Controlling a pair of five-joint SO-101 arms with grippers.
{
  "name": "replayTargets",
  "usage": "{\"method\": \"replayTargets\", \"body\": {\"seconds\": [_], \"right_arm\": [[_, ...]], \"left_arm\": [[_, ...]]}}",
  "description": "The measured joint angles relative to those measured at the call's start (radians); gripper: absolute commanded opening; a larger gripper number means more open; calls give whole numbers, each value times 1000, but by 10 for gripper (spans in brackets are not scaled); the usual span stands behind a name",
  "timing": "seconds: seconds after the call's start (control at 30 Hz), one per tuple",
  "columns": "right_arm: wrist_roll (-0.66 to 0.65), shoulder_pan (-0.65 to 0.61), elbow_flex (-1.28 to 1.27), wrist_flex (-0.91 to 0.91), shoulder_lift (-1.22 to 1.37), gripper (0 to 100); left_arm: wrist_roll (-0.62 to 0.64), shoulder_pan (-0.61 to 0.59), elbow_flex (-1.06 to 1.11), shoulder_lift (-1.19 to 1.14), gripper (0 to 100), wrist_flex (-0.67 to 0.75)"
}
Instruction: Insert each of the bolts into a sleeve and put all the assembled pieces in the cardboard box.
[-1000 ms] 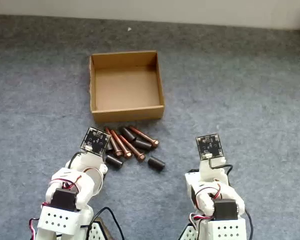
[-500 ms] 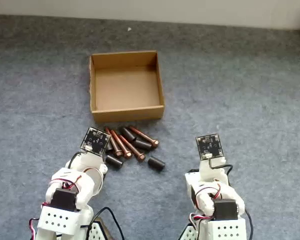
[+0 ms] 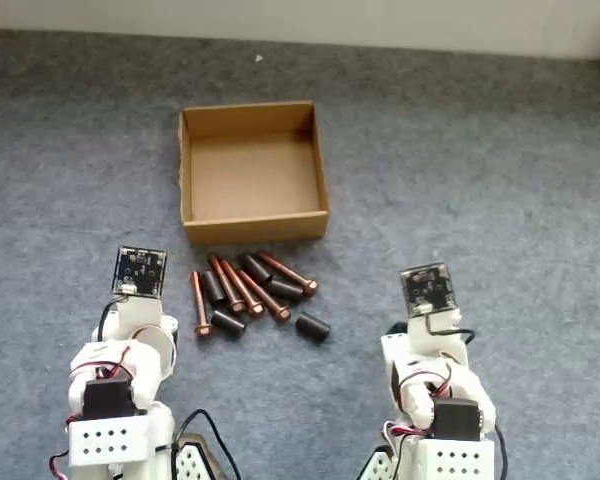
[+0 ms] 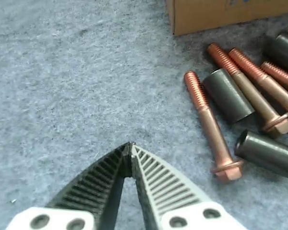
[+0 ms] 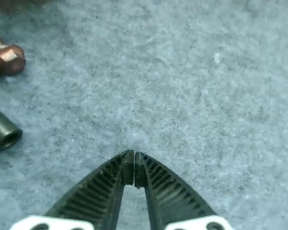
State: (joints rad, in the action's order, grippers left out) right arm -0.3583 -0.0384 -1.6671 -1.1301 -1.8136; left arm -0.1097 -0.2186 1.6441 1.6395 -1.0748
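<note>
One grey carpeted bench (image 3: pixel 480 150) carries everything. Reading the high view as a clock face, the open cardboard box (image 3: pixel 255 228) sits toward 11 o'clock from the middle, its brown floor showing. Two white arms stand at the near edge, the left arm (image 3: pixel 115 385) at about 7 o'clock and the right arm (image 3: pixel 435 395) at about 5 o'clock.

At 6 o'clock from the box, just beside its front wall, lies a loose heap of parts. Five copper bolts (image 3: pixel 262 295) lie there, none inside a sleeve, and the outermost bolt (image 3: pixel 198 303) lies at the heap's 9 o'clock edge, nearest the left arm. Dark sleeves (image 3: pixel 228 323) lie among and beside the bolts, and a stray sleeve (image 3: pixel 312 326) lies slightly apart at the heap's 4 o'clock edge.

The left pincer (image 4: pixel 130 147) has its jaws together, gripping nothing, above bare carpet near the outermost bolt. The right pincer (image 5: pixel 134 158) is likewise pressed together and holds nothing, above bare carpet, with the stray sleeve's open end near it.
</note>
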Motion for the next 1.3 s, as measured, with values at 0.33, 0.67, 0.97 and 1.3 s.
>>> {"method": "replayTargets", "body": {"seconds": [0.33, 0.67, 0.97, 1.3], "right_arm": [[-95, 2, 373, -55, 172, 73], [-48, -226, 775, -190, 804, 194], [3, -520, 865, -147, 1181, 221], [3, -669, 865, 2, 1436, 221]], "left_arm": [[0, -9, 0, 0, 8, 0], [0, -29, 0, 0, 216, 0], [0, -140, 0, 0, 224, 0], [0, -144, 0, 0, 224, 0]]}}
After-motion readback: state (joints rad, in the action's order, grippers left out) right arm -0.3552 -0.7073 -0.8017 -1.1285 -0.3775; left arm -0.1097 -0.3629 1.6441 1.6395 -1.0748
